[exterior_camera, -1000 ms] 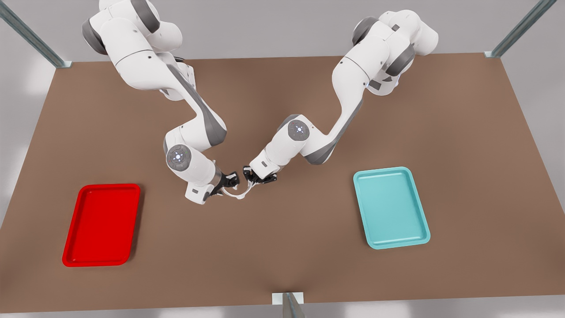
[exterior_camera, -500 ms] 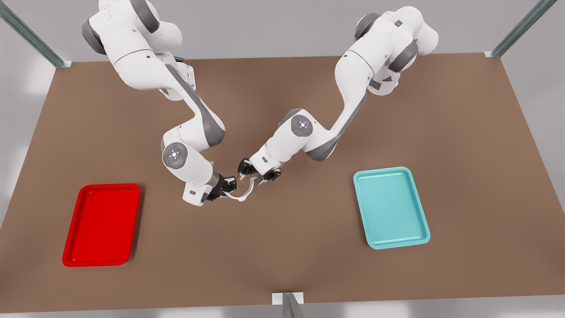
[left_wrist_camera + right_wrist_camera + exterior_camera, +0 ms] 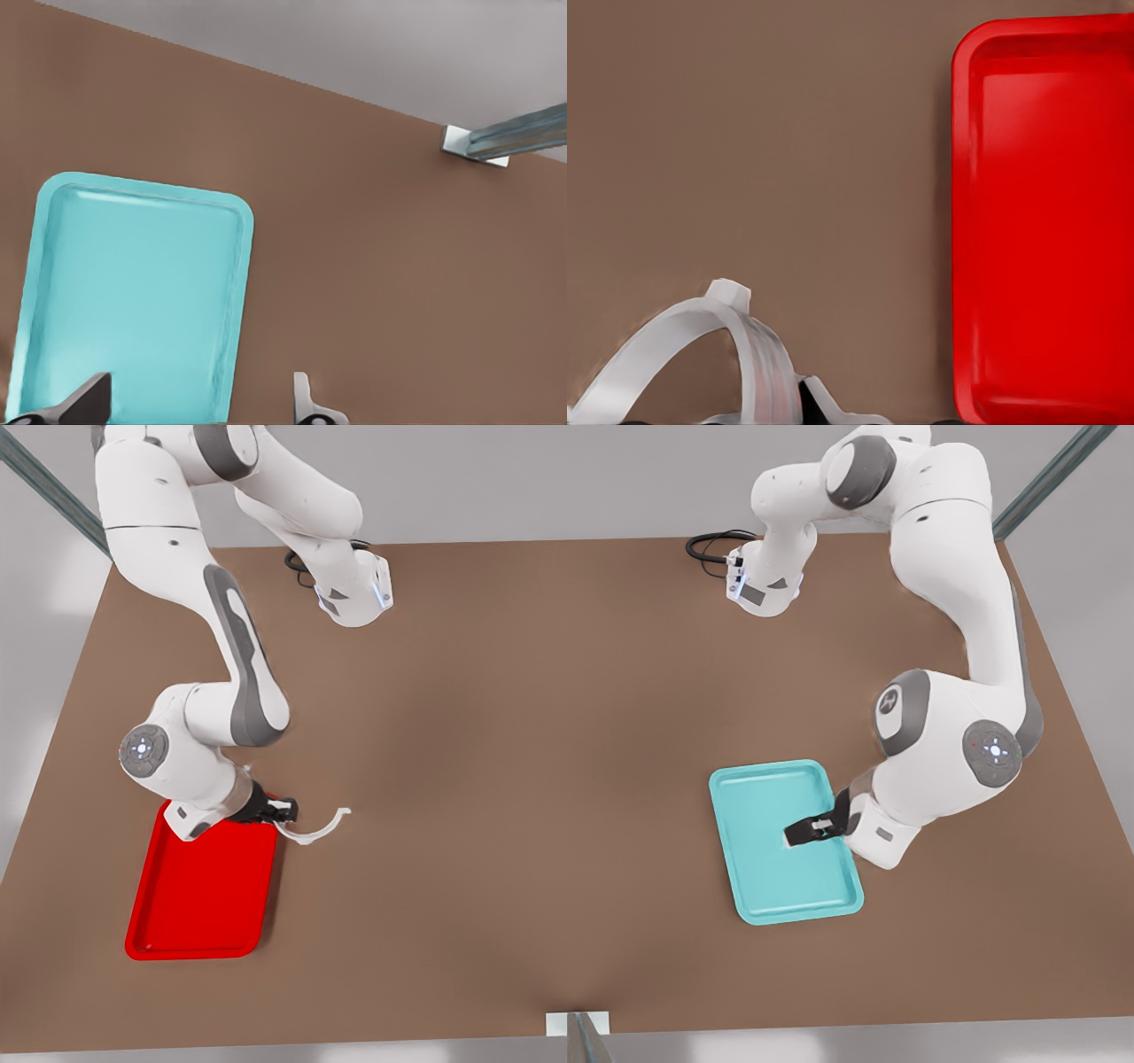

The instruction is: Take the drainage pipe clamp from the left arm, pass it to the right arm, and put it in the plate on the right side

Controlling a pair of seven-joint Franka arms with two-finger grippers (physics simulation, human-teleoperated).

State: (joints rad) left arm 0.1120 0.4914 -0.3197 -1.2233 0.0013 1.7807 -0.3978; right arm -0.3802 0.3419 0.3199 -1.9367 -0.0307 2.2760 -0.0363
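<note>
The white half-ring drainage pipe clamp [image 3: 315, 828] hangs from my right gripper [image 3: 285, 812], which is shut on one of its end tabs. It hangs over bare table just off the far corner of the red plate [image 3: 199, 881], at the front view's left. In the right wrist view the clamp [image 3: 700, 350] arches close up, with the plate [image 3: 1045, 221] beside it. My left gripper [image 3: 802, 831] hovers open over the teal tray [image 3: 780, 886] at the front view's right. Its two fingertips [image 3: 89, 400] stand wide apart with nothing between them.
Both arm bases [image 3: 354, 598] stand at the table's far edge with black cables beside them. Metal frame posts [image 3: 580, 1036] mark the table's corners and its near edge. Brown tabletop [image 3: 532, 797] stretches between the two trays.
The arms have swung apart from the table's centre. The left gripper let go of the clamp and moved over the teal tray. The right gripper carried the clamp to the red plate's corner.
</note>
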